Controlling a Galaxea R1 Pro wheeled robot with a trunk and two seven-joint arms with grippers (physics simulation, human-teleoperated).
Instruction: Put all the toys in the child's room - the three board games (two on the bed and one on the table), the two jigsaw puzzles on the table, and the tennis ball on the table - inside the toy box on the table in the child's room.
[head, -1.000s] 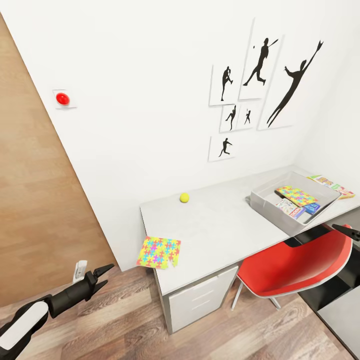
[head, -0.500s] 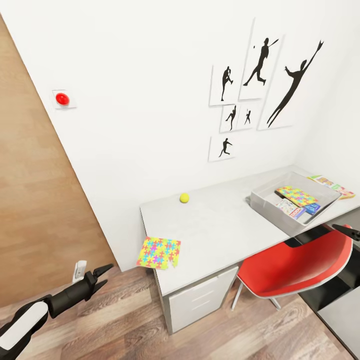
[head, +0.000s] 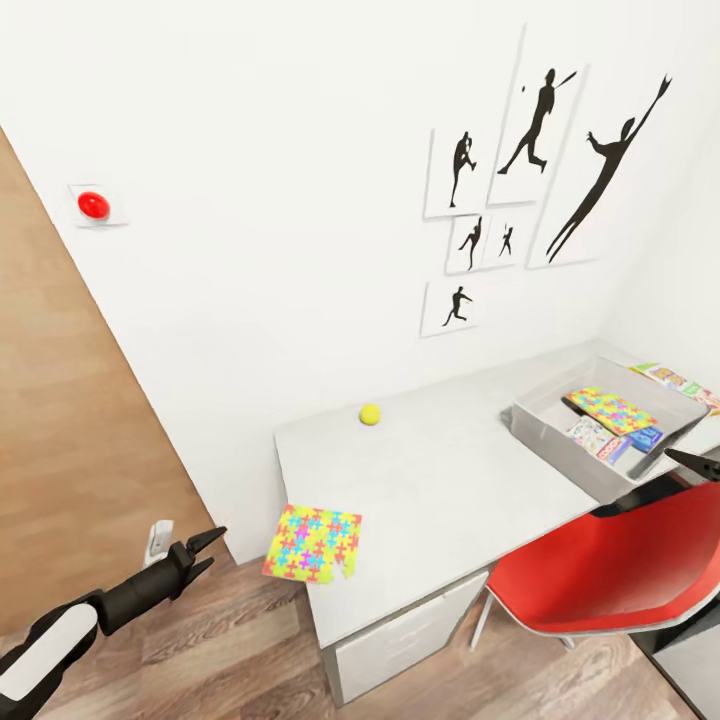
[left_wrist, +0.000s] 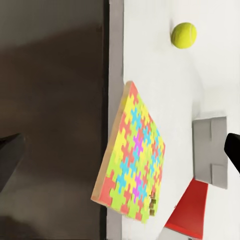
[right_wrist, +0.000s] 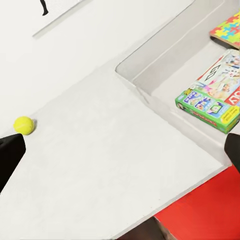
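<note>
Head view showed the left gripper (head: 203, 551) with jaws spread beside the desk (head: 440, 490); the right gripper's (head: 690, 462) jaws seemed spread too.

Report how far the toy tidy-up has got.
Done: a multicoloured jigsaw sheet and printed game boxes lie in the light grey toy box. In hand: nothing; the left gripper is open. Left: the second jigsaw overhanging the desk edge, the small yellow ball and the board game behind the toy box.
</note>
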